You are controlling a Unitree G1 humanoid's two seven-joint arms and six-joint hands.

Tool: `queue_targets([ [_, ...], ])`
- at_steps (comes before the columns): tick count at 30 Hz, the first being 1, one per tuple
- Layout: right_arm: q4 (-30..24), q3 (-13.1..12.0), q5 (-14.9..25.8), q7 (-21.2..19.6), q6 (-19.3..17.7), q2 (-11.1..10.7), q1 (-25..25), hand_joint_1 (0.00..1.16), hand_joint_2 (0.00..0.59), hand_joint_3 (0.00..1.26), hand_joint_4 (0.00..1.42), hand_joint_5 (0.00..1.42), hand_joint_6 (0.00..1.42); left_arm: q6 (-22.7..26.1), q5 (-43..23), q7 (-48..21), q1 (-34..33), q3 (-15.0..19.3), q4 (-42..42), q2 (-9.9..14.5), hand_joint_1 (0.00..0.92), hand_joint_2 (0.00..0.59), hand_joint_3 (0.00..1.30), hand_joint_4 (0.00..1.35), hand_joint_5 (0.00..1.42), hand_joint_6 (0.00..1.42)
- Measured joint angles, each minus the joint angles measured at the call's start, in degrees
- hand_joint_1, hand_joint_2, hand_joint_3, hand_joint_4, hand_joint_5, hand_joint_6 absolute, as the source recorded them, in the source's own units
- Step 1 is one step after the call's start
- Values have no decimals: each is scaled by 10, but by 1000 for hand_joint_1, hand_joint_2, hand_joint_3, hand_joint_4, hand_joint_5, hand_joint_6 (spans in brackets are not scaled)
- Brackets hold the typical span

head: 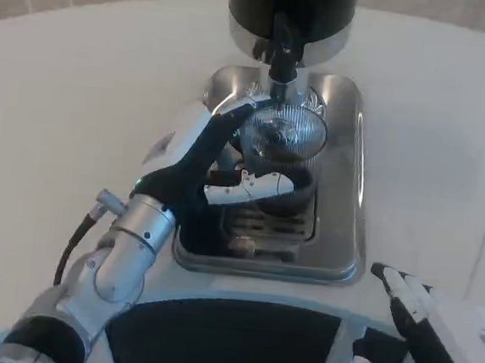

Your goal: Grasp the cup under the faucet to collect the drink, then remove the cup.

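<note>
Plainly, left hand [206, 165] closing on cup [282, 134] under faucet [282, 58].

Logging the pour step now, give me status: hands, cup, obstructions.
Left hand is closing on the cup under the faucet, over the drip tray. Right hand open, waiting at table edge. Nothing blocking.

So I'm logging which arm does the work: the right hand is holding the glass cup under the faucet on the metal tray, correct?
Not quite: the head view shows the left hand closing on the glass cup under the faucet on the metal tray. The right hand waits near the table edge.
</note>
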Motion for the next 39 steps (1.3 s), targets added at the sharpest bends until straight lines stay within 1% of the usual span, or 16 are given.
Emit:
queue_targets([
  [3, 0, 2, -2, -5, -3, 0, 3, 363, 569, 29, 0, 0, 0, 0, 0, 3, 1, -1, 0, 0, 436, 98, 323, 501, 835, 1109],
  [8, 0, 4, -7, -9, -5, 0, 8, 372, 569, 33, 0, 0, 0, -3, 1, 19, 11, 0, -6, 0, 446, 100, 420, 606, 925, 1207],
  [11, 0, 4, -9, -9, -5, 0, 8, 376, 569, 34, 0, 0, 0, -5, 7, 38, 17, -1, -9, 0, 463, 104, 504, 677, 991, 1260],
  [12, 0, 3, -10, -9, -5, 0, 8, 378, 569, 34, 0, 0, 0, -5, 11, 43, 20, -1, -11, 0, 486, 105, 564, 723, 1035, 1294],
  [14, 0, 4, -10, -9, -6, 0, 8, 396, 559, 46, 0, 0, 0, -5, 19, 61, 23, -1, -13, 0, 497, 108, 662, 807, 1135, 1355],
  [18, 0, 4, -10, -9, -6, 0, 8, 403, 558, 45, 0, 0, 0, -6, 22, 93, 34, 1, -17, -1, 508, 106, 742, 885, 1213, 1398],
  [21, 0, 4, -11, -9, -6, 0, 8, 406, 555, 45, 0, 0, 0, -6, 22, 104, 37, 2, -17, -1, 516, 102, 780, 927, 1244, 1419],
  [22, 0, 4, -11, -9, -5, 0, 7, 407, 554, 45, 0, 0, 0, -7, 21, 107, 38, 3, -17, -1, 525, 104, 815, 957, 1269, 1423],
  [24, 0, 4, -11, -9, -5, 0, 7, 408, 552, 45, 0, 0, 0, -9, 21, 108, 40, 5, -17, -1, 528, 105, 845, 996, 1309, 1424],
  [27, 1, 6, -11, -9, -5, 0, 2, 410, 551, 45, 0, 0, 0, -15, 20, 115, 47, 10, -17, -1, 545, 117, 910, 1052, 1346, 1424],
  [31, 5, 11, -12, -9, -4, -1, -6, 412, 550, 45, 0, 0, 0, -20, 19, 116, 54, 19, -17, 3, 545, 113, 950, 1115, 1386, 1424],
  [33, 6, 12, -12, -9, -4, -1, -9, 413, 550, 44, 0, 0, 0, -28, 18, 116, 59, 24, -19, 7, 545, 113, 955, 1124, 1388, 1424],
  [39, 8, 11, -14, -9, 0, 0, -29, 416, 550, 41, 0, 0, 0, -59, 8, 99, 77, 39, -32, 36, 549, 100, 962, 1138, 1388, 1424],
])
